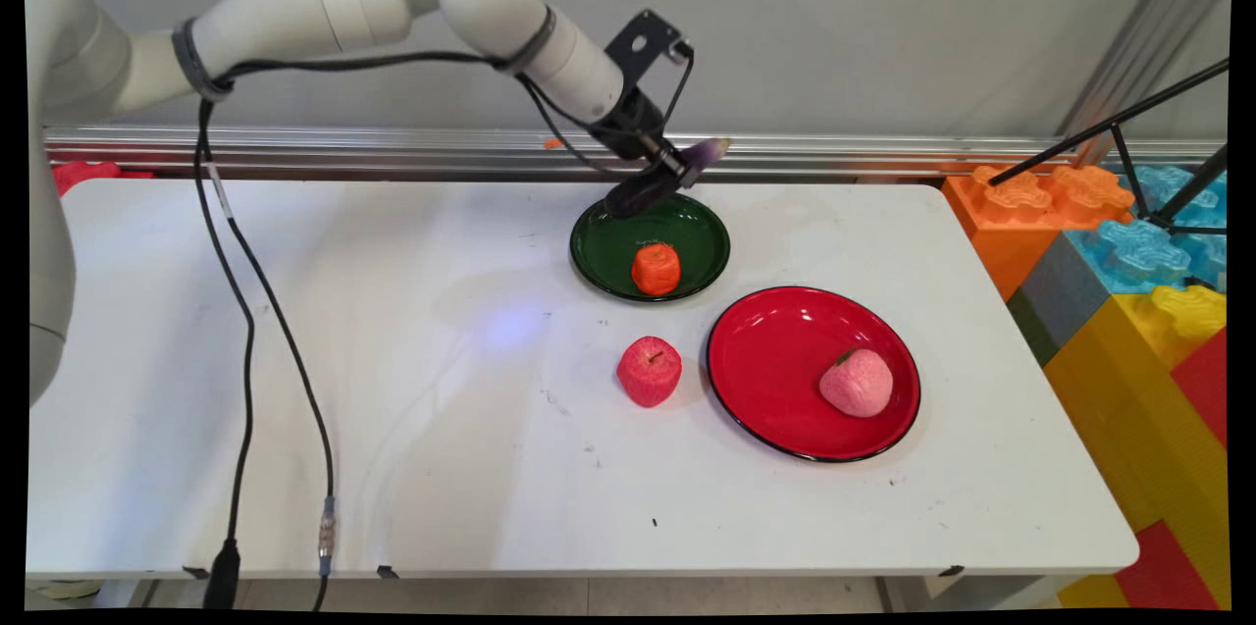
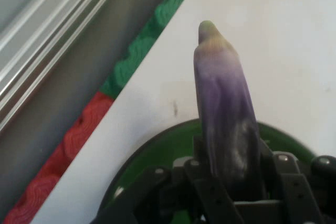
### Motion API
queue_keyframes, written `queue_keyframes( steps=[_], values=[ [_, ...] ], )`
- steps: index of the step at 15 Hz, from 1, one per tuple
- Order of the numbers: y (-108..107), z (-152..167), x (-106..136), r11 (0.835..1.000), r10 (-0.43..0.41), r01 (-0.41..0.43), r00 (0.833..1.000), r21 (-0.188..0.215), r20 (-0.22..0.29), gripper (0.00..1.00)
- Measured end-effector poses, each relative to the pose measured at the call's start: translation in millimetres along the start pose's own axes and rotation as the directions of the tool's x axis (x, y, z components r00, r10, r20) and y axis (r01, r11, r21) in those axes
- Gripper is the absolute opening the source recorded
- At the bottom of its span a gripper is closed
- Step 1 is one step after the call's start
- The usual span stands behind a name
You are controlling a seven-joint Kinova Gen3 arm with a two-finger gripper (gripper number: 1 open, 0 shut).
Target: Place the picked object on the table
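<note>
Two fingers of the gripper [image 1: 659,182] clamp an eggplant [image 2: 226,114] above the green plate's [image 1: 601,257] far rim, near the desk's [image 1: 294,409] far edge. Its long axis tilts, green tip up toward the right edge.

Grey wall [image 1: 883,26] (white table [image 1: 392,429])
</note>
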Motion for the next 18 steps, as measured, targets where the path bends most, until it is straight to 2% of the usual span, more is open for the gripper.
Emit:
queue_keyframes(
  steps=[4, 9, 13, 18],
  values=[
    [27, -33, 17, 0.999, 0.004, -0.005, 1.000, -0.051, -0.020, 0.00],
    [75, -69, 28, 0.987, 0.027, -0.032, 0.999, -0.154, -0.037, 0.00],
    [118, -92, 24, 0.970, 0.032, -0.037, 0.999, -0.241, -0.023, 0.00],
    [155, -104, 2, 0.950, 0.031, -0.020, 0.999, -0.312, 0.031, 0.00]
  ],
)
